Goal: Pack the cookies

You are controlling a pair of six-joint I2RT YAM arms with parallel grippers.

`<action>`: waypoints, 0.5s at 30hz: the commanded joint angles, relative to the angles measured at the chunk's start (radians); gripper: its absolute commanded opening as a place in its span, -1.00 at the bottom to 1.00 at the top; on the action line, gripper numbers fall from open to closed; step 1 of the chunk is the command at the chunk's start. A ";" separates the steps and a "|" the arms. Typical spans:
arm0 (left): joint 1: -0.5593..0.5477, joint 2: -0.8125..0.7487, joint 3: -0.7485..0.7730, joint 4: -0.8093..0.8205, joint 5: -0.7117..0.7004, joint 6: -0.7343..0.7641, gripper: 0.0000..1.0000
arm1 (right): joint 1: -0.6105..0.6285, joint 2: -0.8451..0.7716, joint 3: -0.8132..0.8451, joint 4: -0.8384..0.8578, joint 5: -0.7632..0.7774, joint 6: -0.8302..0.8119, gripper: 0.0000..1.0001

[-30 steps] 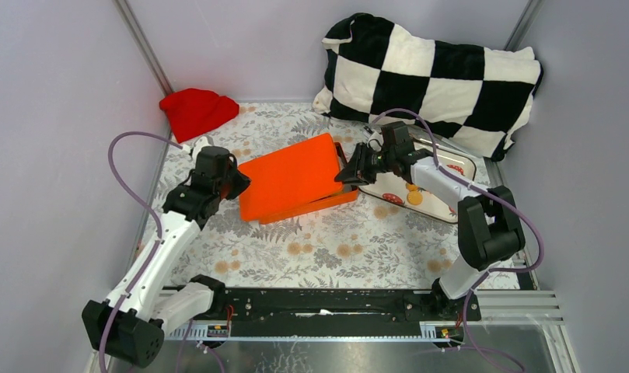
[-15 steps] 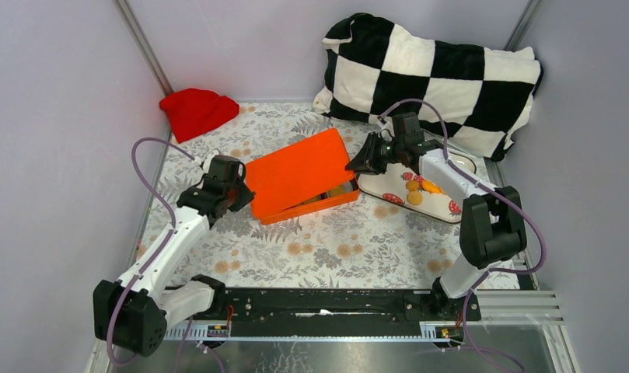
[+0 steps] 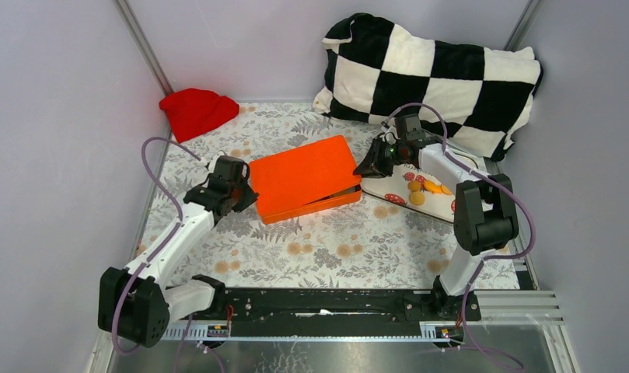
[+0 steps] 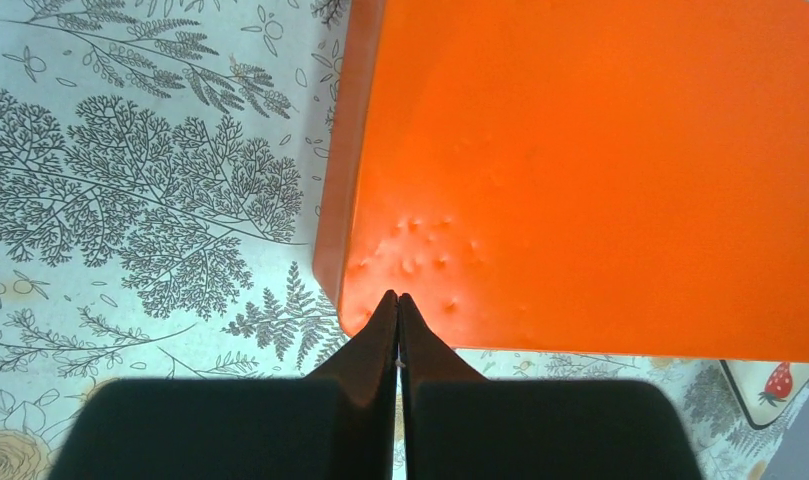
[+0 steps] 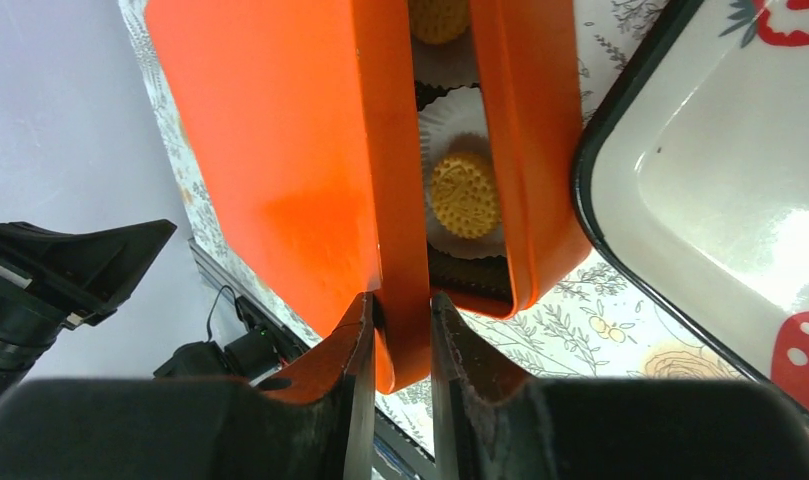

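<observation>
The orange lid (image 3: 303, 177) lies almost flat over the orange box (image 3: 330, 202), raised a little at its right end. My right gripper (image 3: 367, 167) is shut on the lid's right rim (image 5: 400, 300). Through the gap the right wrist view shows a golden cookie (image 5: 464, 193) in a white paper cup inside the box (image 5: 535, 150). A few more orange cookies (image 3: 417, 197) lie on the strawberry-print tray (image 3: 389, 186). My left gripper (image 3: 251, 198) is shut and holds nothing. Its tips (image 4: 397, 298) rest at the lid's (image 4: 580, 170) near-left corner.
A red knitted hat (image 3: 196, 111) lies at the back left and a black-and-white checked pillow (image 3: 428, 78) at the back right. The tray's dark rim (image 5: 620, 180) sits right beside the box. Grey walls close in both sides.
The lid has come down from a steep tilt to nearly flat, and box and lid have shifted right. My right gripper moved right and back with the rim; my left followed the corner.
</observation>
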 commanded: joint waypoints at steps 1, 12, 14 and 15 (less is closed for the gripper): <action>-0.004 0.044 -0.057 0.116 0.029 0.029 -1.00 | -0.027 0.022 -0.021 -0.040 0.119 -0.048 -1.00; -0.029 0.221 -0.189 0.348 0.083 0.042 -1.00 | -0.041 0.039 0.004 -0.056 0.222 -0.044 -0.85; -0.032 0.222 -0.195 0.355 0.079 0.042 -1.00 | -0.041 0.021 0.003 -0.060 0.254 -0.033 -0.53; -0.032 0.222 -0.196 0.356 0.077 0.044 -1.00 | -0.041 0.009 0.004 -0.060 0.275 -0.027 -0.35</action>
